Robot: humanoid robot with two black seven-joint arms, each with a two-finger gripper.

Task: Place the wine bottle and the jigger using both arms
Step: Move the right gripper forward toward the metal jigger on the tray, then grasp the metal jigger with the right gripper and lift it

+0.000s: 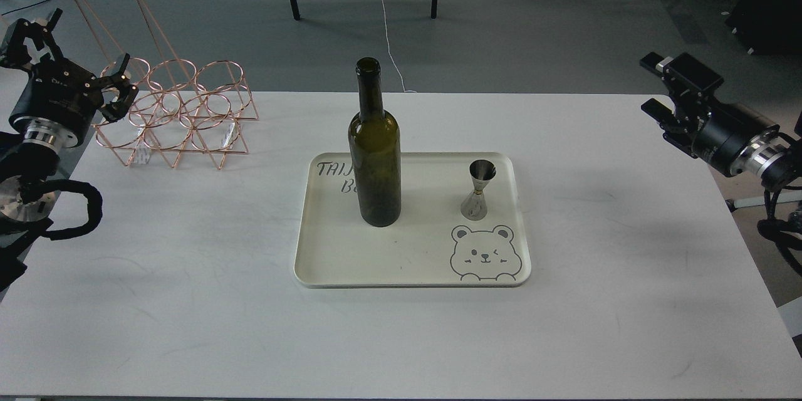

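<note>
The wine bottle (374,156) stands upright on the left half of a cream tray (351,269), well to the right of the left pincer (119,91) and well to the left of the right pincer (656,91). The jigger (479,190) stands upright on the same tray, apart from the bottle and nearer the right pincer, just above a printed bear face (483,254). The tray lies mid-counter (188,301). The left pincer hangs with its fingers spread and empty, right against a copper wire bottle rack (182,116). The right pincer is dark and seen from the side; it is open, and nothing is visibly in it.
</note>
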